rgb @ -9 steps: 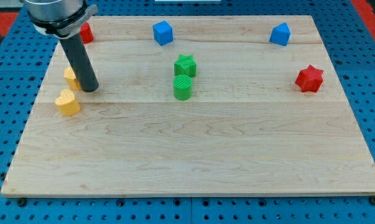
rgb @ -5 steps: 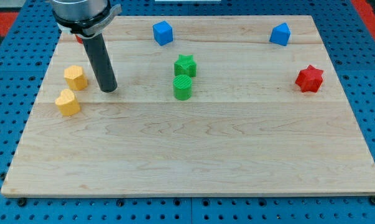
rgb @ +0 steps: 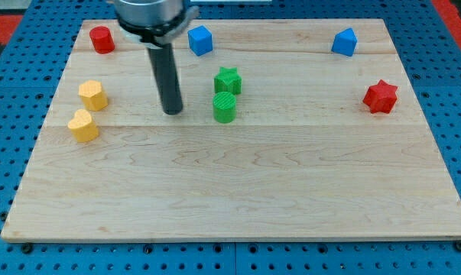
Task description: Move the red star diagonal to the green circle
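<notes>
A pale wooden board (rgb: 238,191) fills most of the view, lying on a blue perforated surface (rgb: 1,137). A dark straight rod comes down from the top of the frame, left of centre, and my tip (rgb: 172,112) rests on the wood in the upper-middle left of the board. The rod has no jaws, so there is nothing to open or close, and it touches no block.

Just to the right of my tip, with a small gap between them, stands the green circle (rgb: 224,108), a short ribbed cylinder. Directly above it in the frame, touching or nearly touching it, sits the green star (rgb: 228,80).

The red star (rgb: 381,96) lies at the far right edge of the board, at roughly the same height in the frame as the green pair, well apart from my tip, with the green circle between them.

In the upper left corner of the board sits a small red block (rgb: 102,39), possibly a cylinder. Two blue blocks rest along the top edge: a blue cube (rgb: 200,40) just right of the rod, and another blue block (rgb: 343,42) towards the upper right. At the left side are a yellow block (rgb: 93,95), roughly hexagonal, and below it a yellow heart-shaped block (rgb: 82,126).
</notes>
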Motion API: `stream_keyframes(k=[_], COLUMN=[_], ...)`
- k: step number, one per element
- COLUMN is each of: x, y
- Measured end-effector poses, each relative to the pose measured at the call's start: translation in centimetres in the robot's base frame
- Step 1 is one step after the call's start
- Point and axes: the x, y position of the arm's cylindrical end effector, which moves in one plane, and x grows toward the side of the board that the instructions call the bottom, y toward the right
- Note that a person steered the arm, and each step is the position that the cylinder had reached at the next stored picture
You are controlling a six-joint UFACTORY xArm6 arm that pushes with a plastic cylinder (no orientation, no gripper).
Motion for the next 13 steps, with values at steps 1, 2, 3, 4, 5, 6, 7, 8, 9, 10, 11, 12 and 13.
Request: stream_keyframes(k=[1,2,3,4,5,6,7,8,9,10,11,12,13], x=[5.8,6.8,4.3,3.8,3.6,3.4,3.4,3.4,3.2,2.4,-1.1,-3.6,-4.4], y=[7.0,13.7,18.0,19.8,19.8,19.8,19.8,19.8,19.8,19.8,20.6,26.0,31.6])
